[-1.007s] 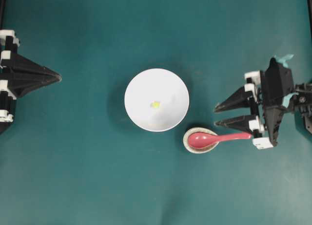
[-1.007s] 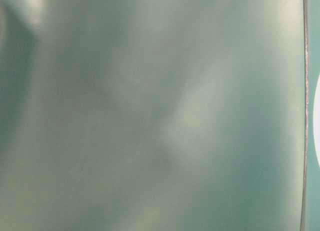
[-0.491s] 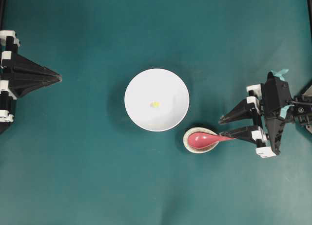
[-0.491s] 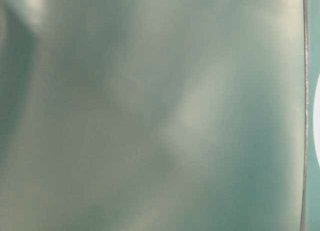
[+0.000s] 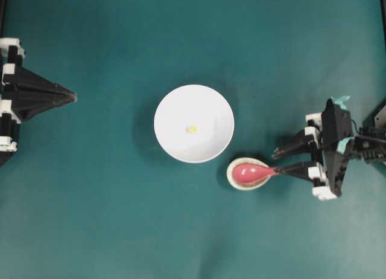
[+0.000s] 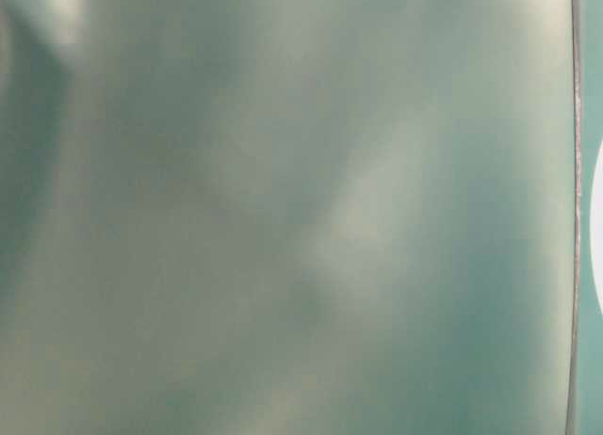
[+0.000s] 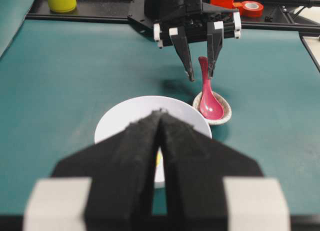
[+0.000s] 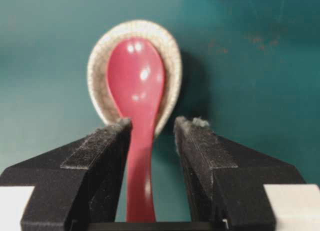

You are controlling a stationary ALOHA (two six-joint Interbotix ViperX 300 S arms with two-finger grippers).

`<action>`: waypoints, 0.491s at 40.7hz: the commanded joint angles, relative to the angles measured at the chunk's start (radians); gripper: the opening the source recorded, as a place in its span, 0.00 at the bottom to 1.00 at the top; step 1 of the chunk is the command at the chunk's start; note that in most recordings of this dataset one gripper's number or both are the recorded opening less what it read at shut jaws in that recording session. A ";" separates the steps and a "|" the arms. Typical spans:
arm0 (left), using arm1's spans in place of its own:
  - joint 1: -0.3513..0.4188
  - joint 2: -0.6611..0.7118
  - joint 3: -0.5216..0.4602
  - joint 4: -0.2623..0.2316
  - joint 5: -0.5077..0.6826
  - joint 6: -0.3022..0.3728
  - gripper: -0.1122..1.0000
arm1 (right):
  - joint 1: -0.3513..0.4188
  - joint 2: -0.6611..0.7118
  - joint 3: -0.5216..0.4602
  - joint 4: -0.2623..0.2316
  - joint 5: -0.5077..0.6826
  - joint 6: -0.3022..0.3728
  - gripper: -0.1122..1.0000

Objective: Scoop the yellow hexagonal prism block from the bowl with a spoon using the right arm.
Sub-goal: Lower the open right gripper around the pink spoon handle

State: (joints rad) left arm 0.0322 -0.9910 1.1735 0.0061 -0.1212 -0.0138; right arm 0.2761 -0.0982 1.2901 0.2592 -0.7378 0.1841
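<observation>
So the big change over the last second: our right tool (image 5: 283,161) has come mainly straight down onto the spoon (image 5: 252,171). A second ago the whole handle was showing out past the fingers. Now, from overhead, only the scoop and a stub of handle are visible, and the rest runs in between the jaws.

The right wrist view shows it best: the tool is spread wide, with the pink-red handle lying in the gap, hard up against or touching the left-hand pad (image 8: 102,146) and clear of the other one. Nothing is gripped yet.

The spoon itself hasn't budged. The scoop sits in the small speckled dish (image 5: 233,177), just off the bowl (image 5: 166,119) at about its 5 o'clock.

The yellow hexagonal prism block (image 5: 192,129) lies alone in the bowl, roughly in the middle, same spot as before. Our left tool (image 7: 161,122) is parked over at 9 o'clock with its fingers pressed together, holding nothing, and it hasn't moved.

What that means for us: we reckon the approach is basically done and the squeeze comes next. Since the handle sits off-centre in the gap, we'd expect it to get nudged sideways as the jaws close. Table-level camera is just a teal blur, no help there.
</observation>
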 commanded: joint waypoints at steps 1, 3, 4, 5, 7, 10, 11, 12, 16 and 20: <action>0.002 0.009 -0.023 0.003 -0.002 -0.002 0.10 | 0.020 0.020 -0.009 0.014 -0.046 -0.002 0.53; 0.003 0.009 -0.023 0.003 0.000 -0.002 0.10 | 0.026 0.029 -0.008 0.017 -0.060 -0.002 0.53; 0.002 0.009 -0.021 0.003 0.000 -0.003 0.10 | 0.028 0.032 -0.008 0.017 -0.063 -0.002 0.53; 0.002 0.009 -0.023 0.003 0.000 -0.006 0.10 | 0.029 0.034 -0.006 0.018 -0.067 -0.002 0.53; 0.002 0.009 -0.023 0.003 0.000 -0.009 0.10 | 0.032 0.037 -0.006 0.020 -0.069 -0.002 0.53; 0.002 0.009 -0.023 0.003 0.000 -0.012 0.10 | 0.034 0.038 -0.005 0.018 -0.069 -0.002 0.53; 0.002 0.009 -0.021 0.003 0.000 -0.012 0.10 | 0.035 0.038 -0.003 0.020 -0.069 -0.002 0.53; 0.002 0.009 -0.023 0.003 0.002 -0.012 0.10 | 0.034 0.037 -0.002 0.018 -0.069 -0.003 0.53; 0.002 0.009 -0.023 0.003 0.003 -0.014 0.10 | 0.034 0.038 0.000 0.018 -0.071 -0.003 0.53; 0.002 0.009 -0.023 0.003 0.006 -0.014 0.10 | 0.037 0.038 0.003 0.017 -0.071 -0.003 0.53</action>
State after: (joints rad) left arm 0.0322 -0.9910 1.1720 0.0077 -0.1120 -0.0261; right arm 0.3083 -0.0552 1.2962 0.2761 -0.7977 0.1825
